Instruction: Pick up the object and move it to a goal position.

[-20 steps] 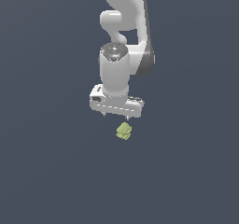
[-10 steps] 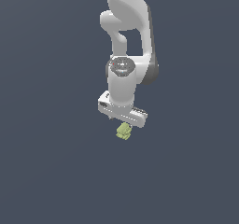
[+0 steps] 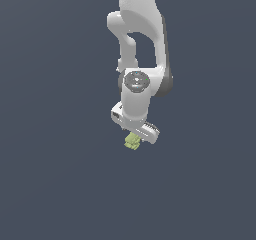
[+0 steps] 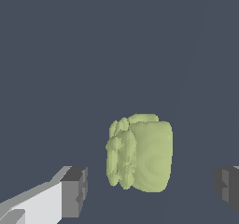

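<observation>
The object [image 3: 132,142] is a small yellow-green lumpy item on the dark grey floor, just under the white gripper [image 3: 134,135] in the exterior view. In the wrist view the object [image 4: 140,153] lies between the two dark fingertips [image 4: 74,192], with a clear gap on each side. The gripper [image 4: 151,190] is open and straddles the object without touching it. The white arm reaches down from above, its hand tilted.
The flat dark grey floor [image 3: 55,184] spreads all round the arm. No other objects and no goal marker show in either view.
The gripper has come down and shifted slightly toward the exterior view's right, turning as it went. It now sits right over the object, which has not moved.
</observation>
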You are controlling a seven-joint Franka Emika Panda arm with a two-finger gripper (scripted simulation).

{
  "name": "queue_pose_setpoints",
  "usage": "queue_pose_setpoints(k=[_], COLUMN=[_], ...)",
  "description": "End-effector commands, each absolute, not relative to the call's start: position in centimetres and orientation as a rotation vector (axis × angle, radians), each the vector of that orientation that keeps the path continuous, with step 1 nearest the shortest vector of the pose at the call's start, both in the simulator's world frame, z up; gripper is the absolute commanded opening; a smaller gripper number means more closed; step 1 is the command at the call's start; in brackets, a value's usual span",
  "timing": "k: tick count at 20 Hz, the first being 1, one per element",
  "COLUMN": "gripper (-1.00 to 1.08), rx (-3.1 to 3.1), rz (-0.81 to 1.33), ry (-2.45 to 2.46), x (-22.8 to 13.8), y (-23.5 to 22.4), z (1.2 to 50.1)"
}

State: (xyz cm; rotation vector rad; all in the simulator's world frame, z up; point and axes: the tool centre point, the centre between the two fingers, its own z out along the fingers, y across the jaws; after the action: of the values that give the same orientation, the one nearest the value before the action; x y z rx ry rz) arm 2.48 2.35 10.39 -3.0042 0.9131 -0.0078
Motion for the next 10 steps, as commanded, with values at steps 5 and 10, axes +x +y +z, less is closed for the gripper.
queue_pose_setpoints(k=[5,10], gripper=[1.00,1.00], rx=[-2.985,-2.986], rz=[0.000,0.000], ry=[0.980,0.978], x=[2.51,2.50], y=[2.75,2.77], z=[9.69,9.53])
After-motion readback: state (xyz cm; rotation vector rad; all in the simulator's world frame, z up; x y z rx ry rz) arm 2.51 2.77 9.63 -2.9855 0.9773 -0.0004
